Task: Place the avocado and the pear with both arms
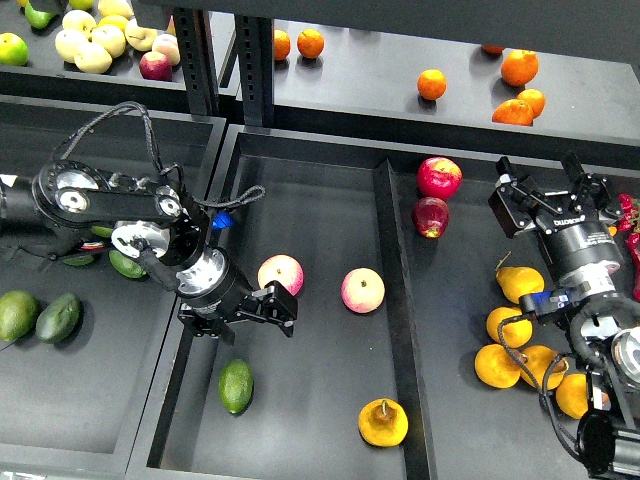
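Note:
The avocado (236,386), small, glossy and bright green, lies on the floor of the middle tray (320,180) near its front left. The pear (383,422), orange-yellow with a short brown stem, lies in the same tray at the front right. My left gripper (257,322) hovers above and just behind the avocado, next to a pink-yellow apple (281,272). Its jaws are apart and hold nothing. My right gripper (545,188) is over the right tray, jaws apart and empty, far from both fruits.
A second pink-yellow apple (362,290) lies mid-tray. Two red apples (439,177) and several pears (508,326) lie in the right tray. Dark avocados (58,316) lie in the left tray. Oranges (431,84) and pale apples (92,45) sit on the back shelf.

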`<control>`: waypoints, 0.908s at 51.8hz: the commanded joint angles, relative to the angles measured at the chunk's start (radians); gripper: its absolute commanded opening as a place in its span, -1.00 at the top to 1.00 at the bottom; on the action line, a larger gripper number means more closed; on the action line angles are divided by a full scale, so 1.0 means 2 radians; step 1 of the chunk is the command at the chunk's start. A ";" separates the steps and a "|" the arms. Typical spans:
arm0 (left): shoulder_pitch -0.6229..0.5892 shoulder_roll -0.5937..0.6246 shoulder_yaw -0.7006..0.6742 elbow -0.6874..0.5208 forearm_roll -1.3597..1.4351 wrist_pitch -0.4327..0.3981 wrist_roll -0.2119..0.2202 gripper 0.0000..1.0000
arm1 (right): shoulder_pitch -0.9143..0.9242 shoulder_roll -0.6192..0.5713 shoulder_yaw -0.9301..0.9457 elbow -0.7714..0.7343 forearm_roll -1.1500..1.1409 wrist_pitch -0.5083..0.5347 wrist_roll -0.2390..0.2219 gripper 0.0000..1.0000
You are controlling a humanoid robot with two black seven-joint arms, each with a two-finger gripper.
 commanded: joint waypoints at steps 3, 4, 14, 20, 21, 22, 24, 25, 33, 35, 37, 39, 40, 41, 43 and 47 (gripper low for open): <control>0.011 -0.027 0.023 0.039 -0.001 0.000 0.000 -0.99 | 0.000 0.000 0.000 0.000 0.001 0.001 0.000 -0.99; 0.012 -0.030 0.026 0.042 -0.002 0.000 0.000 -0.99 | 0.000 0.000 0.001 0.000 0.001 0.002 0.000 -0.99; 0.049 -0.046 0.029 0.065 0.002 0.000 0.000 -0.99 | 0.000 0.000 0.001 0.001 0.001 0.005 0.000 -0.99; 0.055 -0.056 0.032 0.080 0.000 0.000 0.000 -0.99 | 0.002 0.000 0.001 0.001 0.001 0.005 0.000 -0.99; 0.055 -0.058 0.032 0.083 0.000 0.000 0.000 -0.99 | 0.003 0.000 0.001 0.001 0.001 0.005 0.000 -0.99; 0.055 -0.059 0.032 0.086 0.000 0.000 0.000 -0.99 | 0.004 0.000 0.001 0.001 0.001 0.005 0.000 -0.99; 0.056 -0.063 0.033 0.091 0.000 0.000 0.000 -0.99 | 0.004 0.000 0.001 0.001 0.001 0.005 0.000 -0.99; 0.056 -0.065 0.033 0.094 -0.001 0.000 0.000 -0.99 | 0.004 0.000 0.001 0.001 0.001 0.005 0.000 -0.99; 0.066 -0.091 0.033 0.137 -0.001 0.000 0.000 -0.99 | 0.004 0.000 0.001 0.001 0.002 0.006 0.000 -0.99; 0.067 -0.095 0.033 0.147 -0.001 0.000 0.000 -0.99 | 0.004 0.000 0.001 0.001 0.002 0.006 0.000 -0.99; 0.071 -0.100 0.033 0.155 0.000 0.000 0.000 -0.99 | 0.004 0.000 0.001 0.001 0.002 0.007 0.000 -0.99; 0.076 -0.102 0.033 0.161 0.001 0.000 0.000 -0.99 | 0.004 0.000 0.001 0.001 0.002 0.007 0.000 -0.99; 0.077 -0.104 0.033 0.165 0.001 0.000 0.000 -0.99 | 0.004 0.000 0.001 0.001 0.002 0.007 0.000 -0.99; 0.078 -0.105 0.033 0.166 0.001 0.000 0.000 -0.99 | 0.004 0.000 0.001 0.001 0.002 0.007 0.000 -0.99; 0.080 -0.105 0.033 0.172 0.002 0.000 0.000 -0.99 | 0.004 0.000 0.001 0.001 0.002 0.007 0.000 -0.99; 0.090 -0.107 0.033 0.178 0.003 0.000 0.000 -0.99 | 0.004 0.000 0.001 0.001 0.002 0.007 -0.001 -0.99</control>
